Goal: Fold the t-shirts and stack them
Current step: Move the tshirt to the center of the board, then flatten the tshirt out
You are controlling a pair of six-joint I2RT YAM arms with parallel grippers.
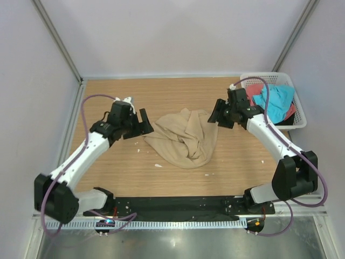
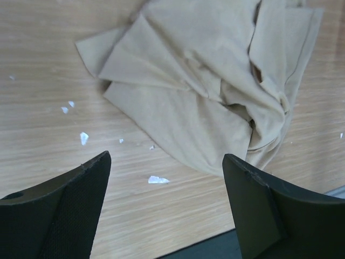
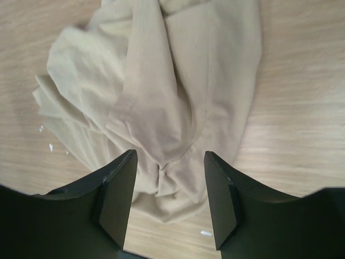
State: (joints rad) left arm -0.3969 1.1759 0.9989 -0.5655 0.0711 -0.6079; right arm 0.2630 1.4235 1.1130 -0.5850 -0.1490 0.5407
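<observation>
A tan-beige t-shirt (image 1: 185, 137) lies crumpled in a heap on the wooden table (image 1: 118, 167), mid-table. It also shows in the left wrist view (image 2: 205, 81) and the right wrist view (image 3: 161, 91). My left gripper (image 1: 144, 123) is open and empty, just left of the heap (image 2: 167, 189). My right gripper (image 1: 214, 116) is open and empty above the heap's right edge (image 3: 168, 199), with cloth showing between its fingers. A turquoise t-shirt (image 1: 276, 102) and a coral-red t-shirt (image 1: 254, 100) lie bunched in the basket.
A white lattice basket (image 1: 299, 116) stands at the back right corner. Small white scraps (image 1: 158, 165) are scattered on the wood near the tan shirt. A black strip (image 1: 172, 205) runs along the near edge between the arm bases. Grey walls enclose the table.
</observation>
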